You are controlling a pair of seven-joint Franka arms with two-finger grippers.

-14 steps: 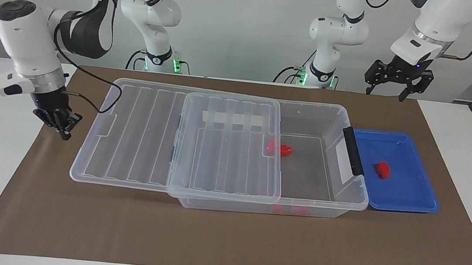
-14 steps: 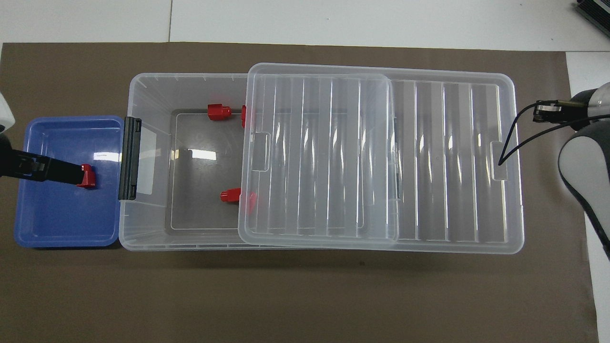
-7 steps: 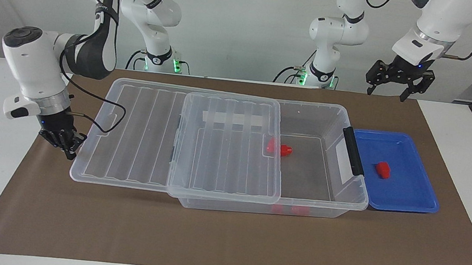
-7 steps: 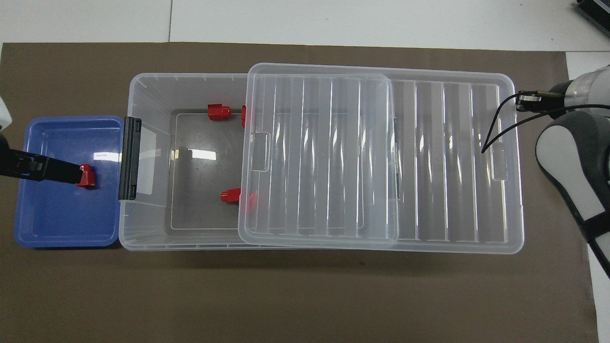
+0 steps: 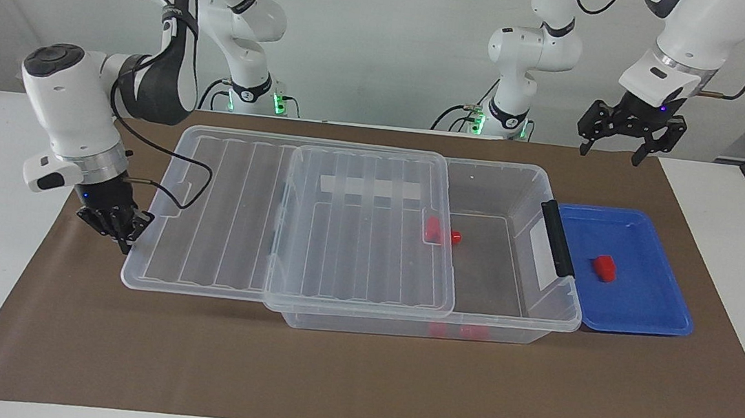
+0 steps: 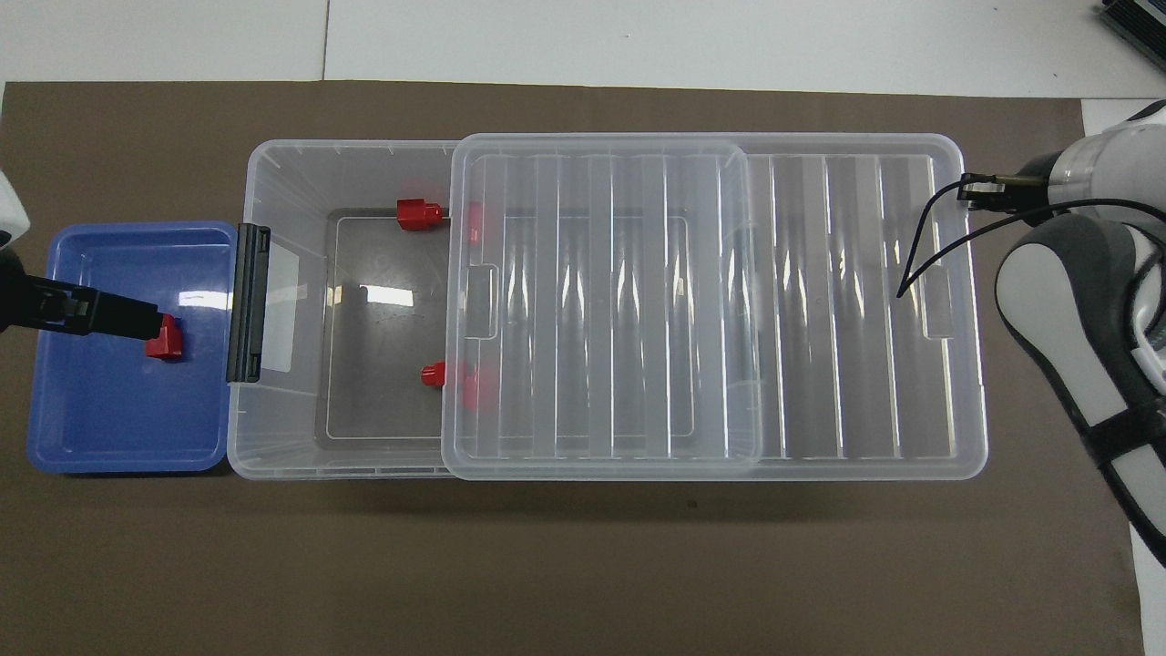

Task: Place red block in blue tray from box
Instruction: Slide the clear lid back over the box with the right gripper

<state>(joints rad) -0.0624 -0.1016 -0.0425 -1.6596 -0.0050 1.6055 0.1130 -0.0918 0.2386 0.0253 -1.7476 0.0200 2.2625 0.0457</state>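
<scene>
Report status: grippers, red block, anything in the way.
Left gripper open, high above the tray. Right gripper shut, against the lid's end. Red block in tray. Lid half covers box.

Red block (image 6: 165, 341) lies in the blue tray (image 6: 109, 437), far below the left gripper's dark fingers (image 6: 100, 310). Box (image 6: 282, 182) sits just beside the tray, black clip (image 6: 247, 303) between them. Ribbed lid (image 6: 710, 310) covers most of the box; two red pieces (image 6: 418, 213) (image 6: 434, 373) show at its edge. Right arm (image 6: 1075, 310) at the lid's end.
</scene>
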